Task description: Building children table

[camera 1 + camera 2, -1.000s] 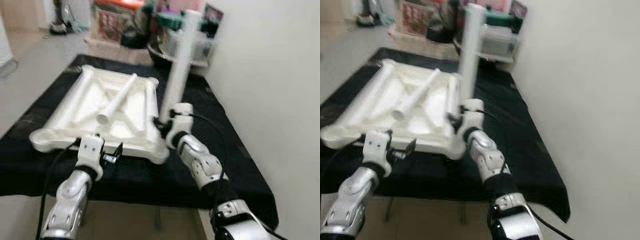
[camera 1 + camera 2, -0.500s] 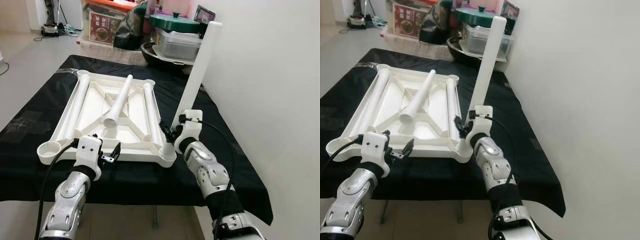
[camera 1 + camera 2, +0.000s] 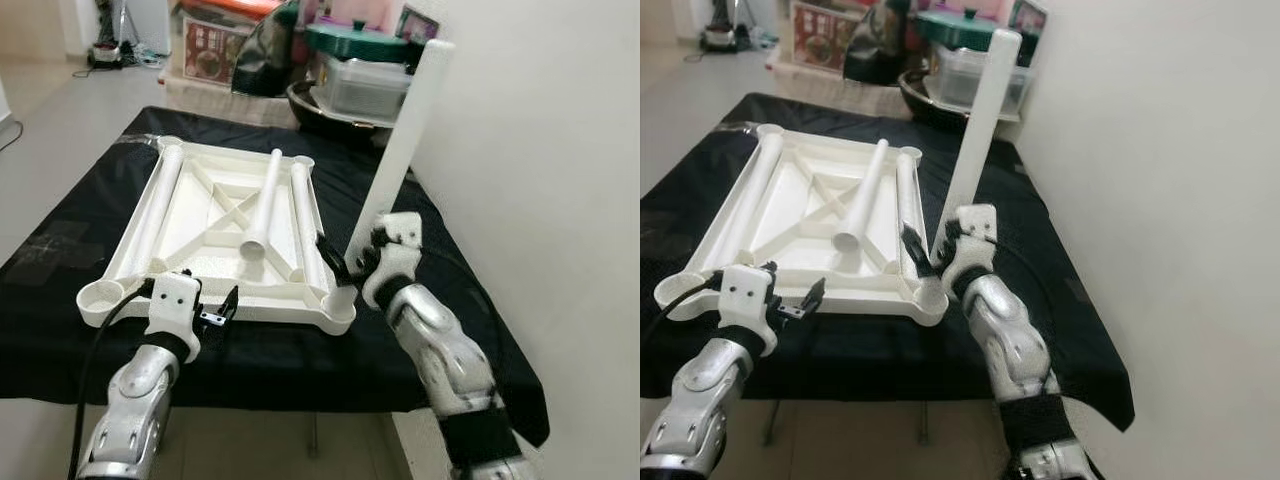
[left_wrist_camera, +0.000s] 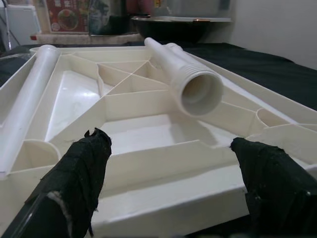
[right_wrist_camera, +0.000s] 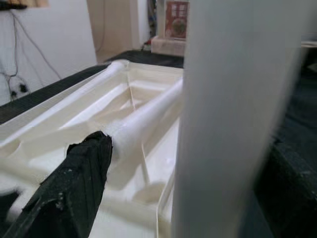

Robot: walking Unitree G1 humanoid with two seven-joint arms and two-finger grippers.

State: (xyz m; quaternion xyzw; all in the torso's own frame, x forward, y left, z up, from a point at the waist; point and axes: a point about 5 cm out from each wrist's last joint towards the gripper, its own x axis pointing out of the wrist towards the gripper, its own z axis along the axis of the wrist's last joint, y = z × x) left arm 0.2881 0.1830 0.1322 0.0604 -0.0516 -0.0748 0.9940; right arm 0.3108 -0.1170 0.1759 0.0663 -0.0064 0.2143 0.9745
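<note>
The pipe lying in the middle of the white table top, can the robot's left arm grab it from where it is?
Probably yes. The left gripper hangs open at the near edge of the upturned table top, and the loose leg lies just beyond, its open end facing the fingers. Only the low rim and ribs lie between.

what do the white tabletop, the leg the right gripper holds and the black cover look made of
Tabletop: likely moulded plastic, smooth cream-white, with cast ribs and round corner sockets. Leg at the right gripper: probably the same plastic, a matte white tube. Black cover: seemingly fabric, dull and draped over the edge.
</note>
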